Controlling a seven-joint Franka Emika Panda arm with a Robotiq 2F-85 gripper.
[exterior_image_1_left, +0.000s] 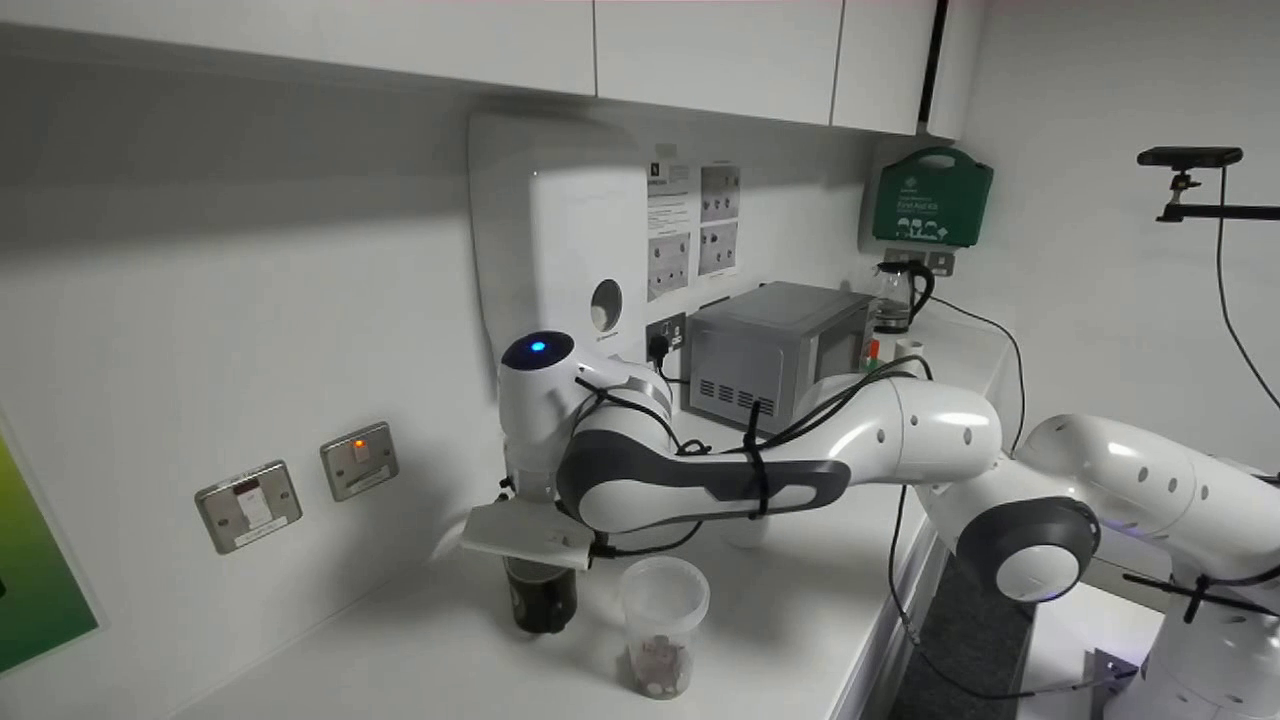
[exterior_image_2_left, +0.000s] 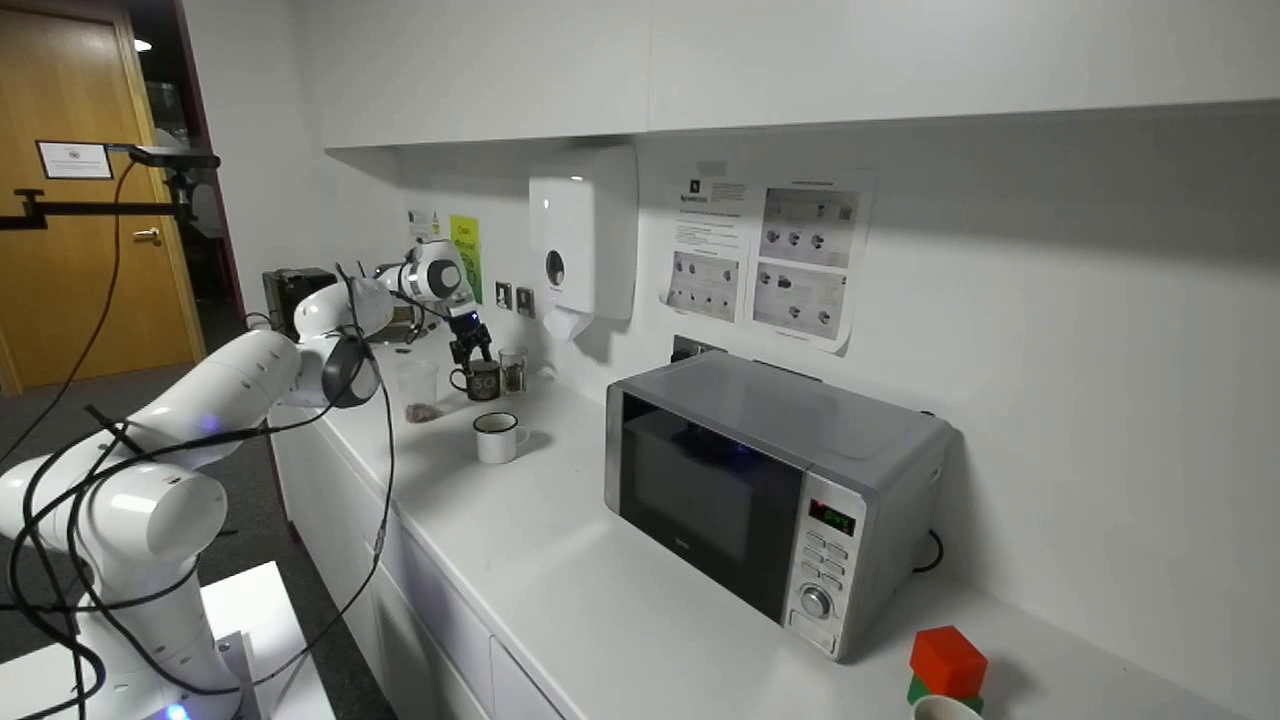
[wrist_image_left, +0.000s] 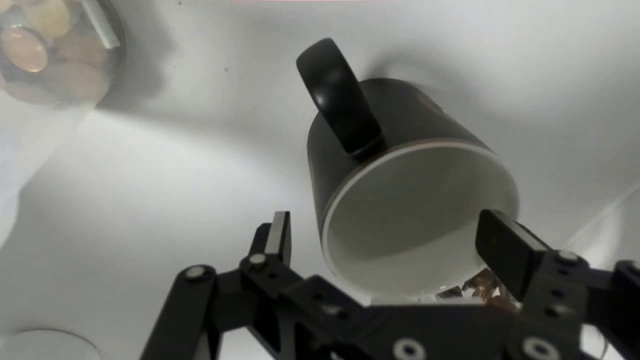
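My jaws are spread wide apart over a black, round mug (wrist_image_left: 415, 170), which looks ceramic and has a white inside. One jaw stands beside its rim, with a gap that I can see; the other overlaps the rim on the opposite side in the wrist view, and I cannot tell if it touches. This mug stands upright on the smooth white table (exterior_image_2_left: 560, 580). Near the mug, at the side of its black curved handle (wrist_image_left: 337, 95), there is a clear plastic cup (exterior_image_1_left: 665, 620) with copper-coloured round pieces (wrist_image_left: 25, 50) in its bottom. Just beside the mug, on the side opposite to the handle, I see a clear glass tumbler (exterior_image_2_left: 513, 368) with brown pieces (wrist_image_left: 482, 286) inside; if the two are touching, I cannot tell. A white, round mug with a black rim (exterior_image_2_left: 496, 440) stands near the black one, and a grey, box-shaped metal microwave (exterior_image_2_left: 780, 480) is well apart from it. Higher than the black mug, a tall white towel dispenser (exterior_image_1_left: 560, 230) is fixed on the wall (exterior_image_1_left: 300, 280).
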